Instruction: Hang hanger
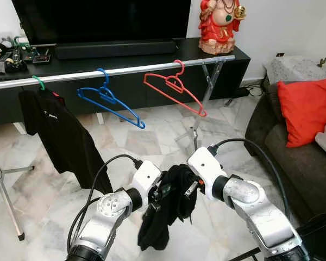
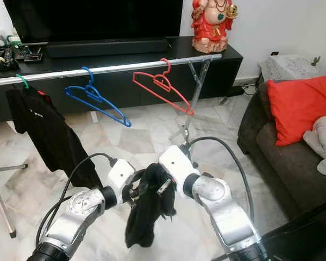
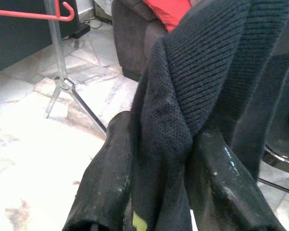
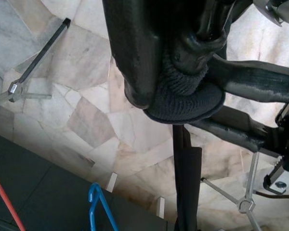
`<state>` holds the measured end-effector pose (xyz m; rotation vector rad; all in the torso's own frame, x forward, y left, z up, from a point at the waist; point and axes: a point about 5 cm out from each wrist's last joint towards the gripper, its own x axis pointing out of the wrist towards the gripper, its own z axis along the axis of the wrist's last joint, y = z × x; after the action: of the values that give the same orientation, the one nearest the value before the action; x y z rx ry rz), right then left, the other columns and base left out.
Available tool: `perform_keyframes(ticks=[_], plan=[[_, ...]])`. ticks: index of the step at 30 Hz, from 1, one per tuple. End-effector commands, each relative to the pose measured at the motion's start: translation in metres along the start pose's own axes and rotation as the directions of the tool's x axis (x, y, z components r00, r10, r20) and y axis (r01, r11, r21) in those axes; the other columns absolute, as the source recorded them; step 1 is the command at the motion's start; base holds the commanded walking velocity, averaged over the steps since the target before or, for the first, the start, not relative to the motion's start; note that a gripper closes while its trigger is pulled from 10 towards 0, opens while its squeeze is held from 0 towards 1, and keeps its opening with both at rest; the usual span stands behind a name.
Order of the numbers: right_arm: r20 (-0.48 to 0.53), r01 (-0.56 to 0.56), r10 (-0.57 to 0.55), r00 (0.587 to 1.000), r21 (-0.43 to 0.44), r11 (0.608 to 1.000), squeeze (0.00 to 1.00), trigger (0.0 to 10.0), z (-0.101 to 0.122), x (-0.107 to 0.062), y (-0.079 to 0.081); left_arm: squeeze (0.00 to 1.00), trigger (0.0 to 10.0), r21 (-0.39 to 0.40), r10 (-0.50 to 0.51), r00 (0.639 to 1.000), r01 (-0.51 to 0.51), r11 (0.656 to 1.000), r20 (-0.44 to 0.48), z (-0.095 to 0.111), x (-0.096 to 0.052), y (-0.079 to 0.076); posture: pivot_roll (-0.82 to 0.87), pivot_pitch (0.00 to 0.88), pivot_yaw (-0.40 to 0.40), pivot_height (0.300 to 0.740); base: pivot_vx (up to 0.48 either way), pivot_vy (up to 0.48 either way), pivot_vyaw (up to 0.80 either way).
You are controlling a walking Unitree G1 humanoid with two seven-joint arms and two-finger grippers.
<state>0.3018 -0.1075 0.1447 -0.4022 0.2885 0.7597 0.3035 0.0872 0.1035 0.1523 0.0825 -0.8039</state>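
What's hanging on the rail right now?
On the silver rail: a green hanger carrying a black T-shirt, an empty blue hanger and an empty red hanger. The shirt covers most of the green hanger.

A silver clothes rail (image 1: 125, 70) ran across the room on metal legs (image 1: 204, 103) standing on a pale marble floor (image 1: 152, 141). Three hangers hung from it: a green hanger (image 1: 38, 82) carrying a black T-shirt (image 1: 60, 136) toward the robot's left, a bare blue hanger (image 1: 108, 100) in the middle, and a bare red hanger (image 1: 174, 89) toward the right (all well apart from each other). Behind the rail, a low black cabinet (image 1: 152, 81) held a soundbar (image 1: 114, 50) and a red figurine (image 1: 220, 27).
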Motion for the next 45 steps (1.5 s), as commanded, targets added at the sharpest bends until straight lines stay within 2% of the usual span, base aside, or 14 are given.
perform_keyframes(ticks=[1,11,19,20,21,22,23,24,30,32,39,40,41,45], plan=[[0.032,0.011,-0.01,0.999,-0.023,1.0,0.0,10.0,0.005,-0.005,-0.002,0.0,0.0,0.004,-0.005,1.0,0.004,1.0,0.015,0.005,0.0,-0.001,-0.09,0.142,-0.028,0.74,0.0,0.0,0.0],[0.019,0.015,-0.015,1.0,-0.026,1.0,0.0,10.0,-0.001,-0.005,-0.005,0.0,0.0,-0.021,-0.023,0.999,0.023,1.0,0.036,0.008,0.0,-0.003,-0.09,0.141,-0.03,0.74,0.0,0.0,0.0],[0.065,0.043,-0.045,0.997,0.023,0.999,0.0,10.0,-0.007,-0.004,-0.012,0.0,0.0,-0.048,-0.121,0.991,0.124,0.991,0.056,0.016,0.001,-0.015,-0.09,0.137,-0.031,0.74,0.0,0.0,0.0],[0.07,0.048,-0.05,0.996,0.039,0.998,0.17,10.0,-0.009,-0.004,-0.014,0.0,0.0,-0.053,-0.138,0.989,0.142,0.988,0.06,0.018,0.001,-0.018,-0.09,0.137,-0.031,0.74,0.0,0.0,0.0],[0.07,0.048,-0.05,0.996,0.039,0.998,0.17,10.0,-0.009,-0.004,-0.014,0.0,0.0,-0.053,-0.138,0.989,0.142,0.988,0.06,0.018,0.001,-0.018,-0.09,0.137,-0.031,0.74,0.0,0.0,0.0],[0.075,0.055,-0.059,0.995,0.048,0.997,0.54,10.0,-0.012,-0.003,-0.015,0.0,0.0,-0.057,-0.152,0.986,0.156,0.986,0.062,0.019,0.001,-0.02,-0.09,0.137,-0.03,0.74,0.0,0.0,0.0],[0.079,0.06,-0.064,0.995,0.052,0.997,0.54,10.0,-0.013,-0.003,-0.016,0.0,0.0,-0.058,-0.158,0.985,0.162,0.985,0.063,0.019,0.001,-0.021,-0.09,0.136,-0.03,0.74,0.0,0.0,0.0],[0.088,0.056,-0.061,0.994,0.055,0.997,1.0,10.0,-0.013,-0.003,-0.016,0.0,0.0,-0.057,-0.162,0.985,0.165,0.985,0.063,0.019,0.001,-0.021,-0.09,0.136,-0.03,0.74,0.0,0.0,0.0],[0.122,0.02,-0.027,0.992,0.06,0.998,1.0,10.0,-0.019,-0.003,-0.015,0.0,0.0,-0.057,-0.178,0.982,0.181,0.982,0.059,0.021,0.001,-0.023,-0.08,0.14,-0.03,0.74,0.0,0.0,0.0],[0.118,-0.002,-0.004,0.993,0.048,0.999,0.95,10.0,-0.023,-0.005,-0.015,0.0,0.0,-0.057,-0.18,0.982,0.183,0.982,0.056,0.021,0.0,-0.023,-0.08,0.141,-0.03,0.74,0.0,0.0,0.0],[0.111,0.004,-0.008,0.994,0.036,0.999,0.93,10.0,-0.03,-0.008,-0.02,0.0,0.0,-0.055,-0.187,0.981,0.189,0.98,0.045,0.02,-0.002,-0.024,-0.08,0.143,-0.029,0.74,0.0,0.0,0.0],[0.115,-0.005,0.002,0.993,0.022,1.0,0.28,10.0,-0.03,-0.009,-0.021,0.0,0.0,-0.054,-0.188,0.981,0.19,0.98,0.042,0.02,-0.002,-0.024,-0.08,0.143,-0.028,0.74,0.0,0.0,0.0],[0.123,-0.018,0.017,0.992,0.006,1.0,0.0,10.0,-0.031,-0.011,-0.02,0.0,0.0,-0.053,-0.19,0.981,0.192,0.98,0.04,0.02,-0.002,-0.024,-0.08,0.143,-0.028,0.74,0.0,0.0,0.0],[0.13,-0.046,0.047,0.99,-0.009,0.999,0.0,10.0,-0.033,-0.013,-0.019,0.0,0.0,-0.053,-0.193,0.98,0.195,0.979,0.039,0.02,-0.002,-0.025,-0.08,0.144,-0.028,0.74,0.0,0.0,0.0]])
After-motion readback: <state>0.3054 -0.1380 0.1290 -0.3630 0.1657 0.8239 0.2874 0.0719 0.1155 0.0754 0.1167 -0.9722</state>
